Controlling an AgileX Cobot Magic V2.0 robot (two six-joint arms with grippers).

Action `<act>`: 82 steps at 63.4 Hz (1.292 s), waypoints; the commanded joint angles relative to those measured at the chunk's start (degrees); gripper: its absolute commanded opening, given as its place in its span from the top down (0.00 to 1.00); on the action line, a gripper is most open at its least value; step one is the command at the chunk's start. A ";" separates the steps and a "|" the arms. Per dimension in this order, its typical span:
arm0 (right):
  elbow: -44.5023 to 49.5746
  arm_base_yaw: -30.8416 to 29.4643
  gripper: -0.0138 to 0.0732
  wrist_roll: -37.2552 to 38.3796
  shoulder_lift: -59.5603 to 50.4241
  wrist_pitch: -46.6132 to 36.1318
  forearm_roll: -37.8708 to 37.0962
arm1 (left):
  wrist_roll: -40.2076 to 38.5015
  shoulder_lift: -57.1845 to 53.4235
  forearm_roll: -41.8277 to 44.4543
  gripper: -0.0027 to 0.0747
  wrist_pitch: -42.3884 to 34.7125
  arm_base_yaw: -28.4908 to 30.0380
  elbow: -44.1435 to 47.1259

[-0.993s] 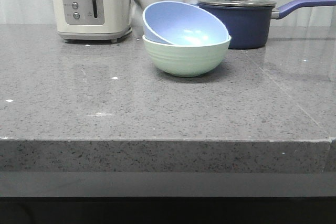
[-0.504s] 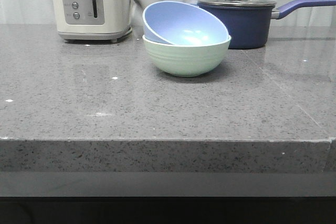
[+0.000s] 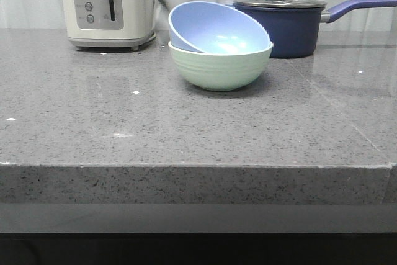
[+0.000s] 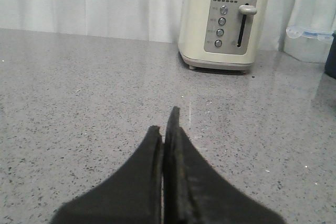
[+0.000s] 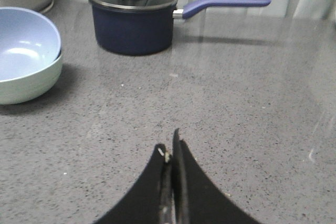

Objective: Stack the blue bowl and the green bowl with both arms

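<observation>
Nothing has moved since the earlier front frames: both bowls and all else on the grey speckled stone worktop sit exactly as they did.

Item, round matte pale mint-green bowl: upright on the worktop, just in front of the dark navy lidded saucepan, faint ridges under its rim.

Item, round matte light periwinkle-blue bowl: resting inside the green bowl, tilted, its mouth turned toward the camera, its far rim riding high, not seated level.

Item, left pincer: black fingers pressed together, empty, low over bare worktop, pointing at the cream toaster, which stands well to the left of the saucepan.

Item, right pincer: fingers together, empty, well clear of the saucepan, nearer the robot.

Step in hand, as judged: stacking is done bar the seating; both arms stand off. Any next move would call for nudging the blue bowl level without tipping the green one.
</observation>
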 commanded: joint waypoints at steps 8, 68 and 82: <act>10.57 -1.40 0.91 -0.47 -7.47 -17.36 -0.78 | -0.30 -0.95 0.11 0.99 -5.09 0.22 0.35; 12.79 -3.50 0.91 -0.47 -9.75 -17.01 -0.78 | -0.30 -0.95 0.11 0.99 -5.09 0.22 0.35; 12.79 -3.50 0.91 -0.47 -9.75 -17.01 -0.78 | -0.30 -0.95 0.11 0.99 -5.09 0.22 0.35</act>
